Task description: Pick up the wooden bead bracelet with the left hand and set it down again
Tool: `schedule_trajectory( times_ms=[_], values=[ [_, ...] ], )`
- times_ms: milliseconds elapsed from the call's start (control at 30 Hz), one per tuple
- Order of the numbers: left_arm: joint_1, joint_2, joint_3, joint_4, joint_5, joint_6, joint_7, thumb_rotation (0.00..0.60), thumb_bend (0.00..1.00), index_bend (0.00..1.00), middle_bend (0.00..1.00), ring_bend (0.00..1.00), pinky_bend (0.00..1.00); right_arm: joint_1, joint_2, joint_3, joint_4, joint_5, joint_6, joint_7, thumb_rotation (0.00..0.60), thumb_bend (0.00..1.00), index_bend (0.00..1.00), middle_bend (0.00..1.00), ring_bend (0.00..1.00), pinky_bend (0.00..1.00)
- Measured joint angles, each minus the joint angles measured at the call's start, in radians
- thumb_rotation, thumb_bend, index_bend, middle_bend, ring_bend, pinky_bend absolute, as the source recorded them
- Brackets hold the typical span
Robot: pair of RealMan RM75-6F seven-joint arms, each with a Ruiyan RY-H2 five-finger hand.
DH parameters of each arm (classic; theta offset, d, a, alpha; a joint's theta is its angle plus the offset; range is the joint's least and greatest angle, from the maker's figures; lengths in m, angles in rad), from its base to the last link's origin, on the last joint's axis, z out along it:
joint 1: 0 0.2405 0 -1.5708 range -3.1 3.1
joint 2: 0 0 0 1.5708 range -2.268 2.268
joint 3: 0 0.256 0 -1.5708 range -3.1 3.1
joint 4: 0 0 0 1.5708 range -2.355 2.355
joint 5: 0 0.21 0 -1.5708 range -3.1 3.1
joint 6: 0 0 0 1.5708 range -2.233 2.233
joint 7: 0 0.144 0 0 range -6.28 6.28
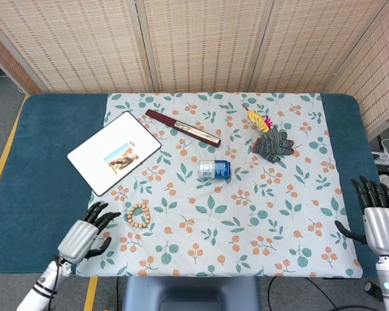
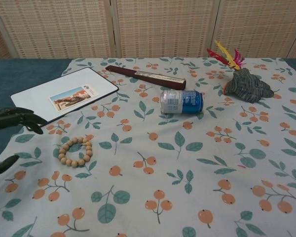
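Observation:
The wooden bead bracelet [image 1: 138,214] [image 2: 76,151] lies flat as a small ring on the floral cloth, near the front left. My left hand [image 1: 86,234] hovers just left of it, fingers spread apart and holding nothing; its dark fingertips [image 2: 19,118] reach into the chest view's left edge, short of the beads. My right hand [image 1: 379,220] stays at the table's far right edge, fingers apart and empty, far from the bracelet.
A white tablet [image 1: 114,152] with a photo lies behind the bracelet. A closed dark fan [image 1: 183,127], a blue can [image 1: 214,170] on its side, a grey glove [image 1: 273,144] and a feathered toy [image 1: 257,119] sit further back on the floral cloth [image 1: 246,227].

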Motion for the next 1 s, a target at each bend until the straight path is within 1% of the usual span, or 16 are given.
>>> schedule_trajectory(
  times_ms=[100, 200, 333, 633, 800, 1000],
  values=[
    [-0.013, -0.062, -0.015, 0.008, -0.034, -0.052, 0.093, 0.600, 0.51, 0.18, 0.27, 0.05, 0.00, -0.005, 0.000, -0.003, 0.000, -0.015, 0.008, 0.003, 0.451, 0.13, 0.00, 0.00, 0.00, 0.00],
    [-0.020, -0.118, -0.029, 0.036, -0.053, -0.072, 0.174, 0.600, 0.50, 0.23, 0.29, 0.06, 0.00, -0.004, 0.001, -0.006, -0.004, -0.015, -0.003, 0.004, 0.451, 0.13, 0.00, 0.00, 0.00, 0.00],
    [-0.026, -0.187, -0.046, 0.096, -0.083, -0.095, 0.259, 0.600, 0.49, 0.25, 0.30, 0.07, 0.00, -0.003, 0.010, -0.008, -0.014, -0.008, -0.016, 0.009, 0.451, 0.13, 0.00, 0.00, 0.00, 0.00],
    [-0.032, -0.254, -0.055, 0.166, -0.089, -0.098, 0.325, 0.600, 0.49, 0.29, 0.31, 0.08, 0.00, -0.005, 0.028, -0.010, -0.030, -0.002, -0.031, 0.025, 0.451, 0.13, 0.00, 0.00, 0.00, 0.00],
    [-0.035, -0.283, -0.059, 0.209, -0.086, -0.093, 0.371, 0.600, 0.49, 0.37, 0.35, 0.10, 0.00, -0.008, 0.041, -0.015, -0.040, -0.005, -0.038, 0.041, 0.451, 0.13, 0.00, 0.00, 0.00, 0.00],
    [-0.047, -0.310, -0.063, 0.250, -0.084, -0.101, 0.421, 0.600, 0.49, 0.39, 0.37, 0.12, 0.00, -0.010, 0.047, -0.017, -0.048, -0.008, -0.038, 0.045, 0.452, 0.13, 0.00, 0.00, 0.00, 0.00]
  ],
)
